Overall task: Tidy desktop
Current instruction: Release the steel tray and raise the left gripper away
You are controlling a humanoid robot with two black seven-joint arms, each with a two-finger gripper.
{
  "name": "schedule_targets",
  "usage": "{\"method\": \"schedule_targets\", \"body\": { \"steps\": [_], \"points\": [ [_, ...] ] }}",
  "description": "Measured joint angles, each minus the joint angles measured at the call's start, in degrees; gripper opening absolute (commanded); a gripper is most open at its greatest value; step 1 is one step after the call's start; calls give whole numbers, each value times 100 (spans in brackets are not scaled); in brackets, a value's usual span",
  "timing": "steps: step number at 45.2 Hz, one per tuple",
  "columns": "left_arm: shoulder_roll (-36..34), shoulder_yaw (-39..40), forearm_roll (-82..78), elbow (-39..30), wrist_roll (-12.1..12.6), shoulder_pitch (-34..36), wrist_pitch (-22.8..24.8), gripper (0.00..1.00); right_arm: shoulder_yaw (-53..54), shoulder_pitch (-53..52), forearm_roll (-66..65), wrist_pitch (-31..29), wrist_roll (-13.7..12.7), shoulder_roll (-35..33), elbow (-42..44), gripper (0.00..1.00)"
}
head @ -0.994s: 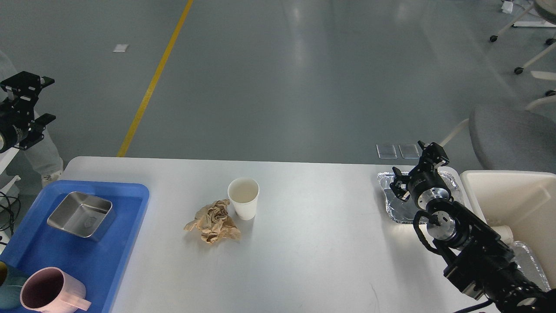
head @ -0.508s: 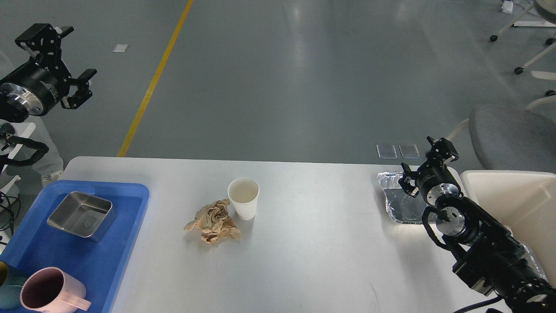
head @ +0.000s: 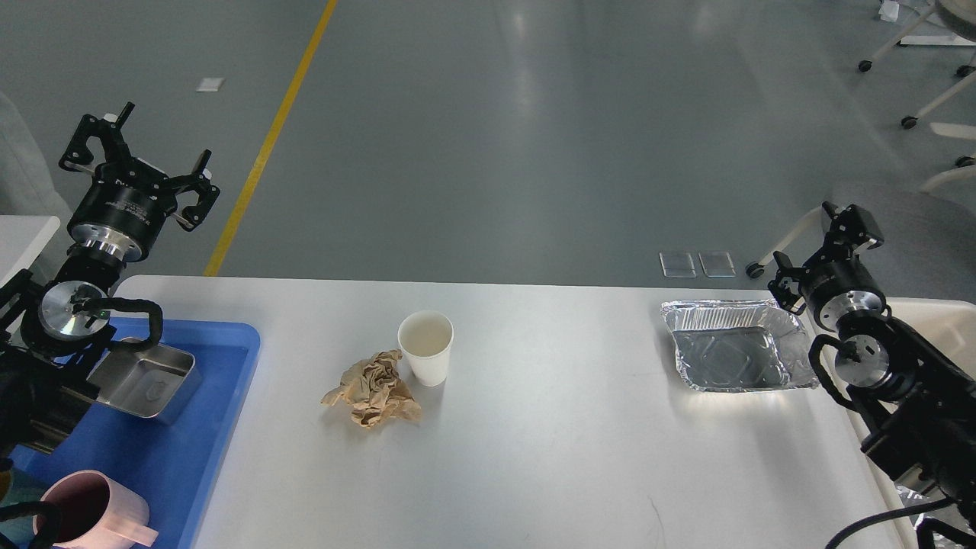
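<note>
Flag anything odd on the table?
A crumpled brown paper wad lies loose mid-desktop, right beside an upright white paper cup. An empty foil tray sits slightly askew near the right edge. No spills visible; both grippers hold nothing.

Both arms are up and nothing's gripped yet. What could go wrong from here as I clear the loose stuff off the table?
1. The paper cup stands upright, touching or nearly touching the crumpled brown paper; grabbing either may knock the other, and any liquid inside would spill.
2. The foil tray looks thin; the right gripper may crush it.
3. The left gripper hangs above the blue tray; descending, its arm could bump the steel pan.
</note>
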State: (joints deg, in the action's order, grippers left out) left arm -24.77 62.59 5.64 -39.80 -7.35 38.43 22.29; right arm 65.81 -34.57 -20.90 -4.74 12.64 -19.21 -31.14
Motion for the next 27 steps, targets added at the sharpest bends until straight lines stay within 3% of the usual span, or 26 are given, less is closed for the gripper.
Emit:
{"method": "schedule_targets", "body": {
  "steps": [4,12,18,27],
  "points": [
    [71,271,389,62,307,-158,142,97,2,-3,-1,-22,17,-226,-2,100],
    [217,616,497,77,581,-372,416,97,-87,20,-5,-246,-17,-359,-14,100],
    [242,800,507,78,739,-505,608,97,-913,5,-336,-320,3,-511,-273,100],
    [244,1021,541,78,1036,-648,805,97,-2225,-82,-1738,-347,76,-1265,-1179,100]
  ]
}}
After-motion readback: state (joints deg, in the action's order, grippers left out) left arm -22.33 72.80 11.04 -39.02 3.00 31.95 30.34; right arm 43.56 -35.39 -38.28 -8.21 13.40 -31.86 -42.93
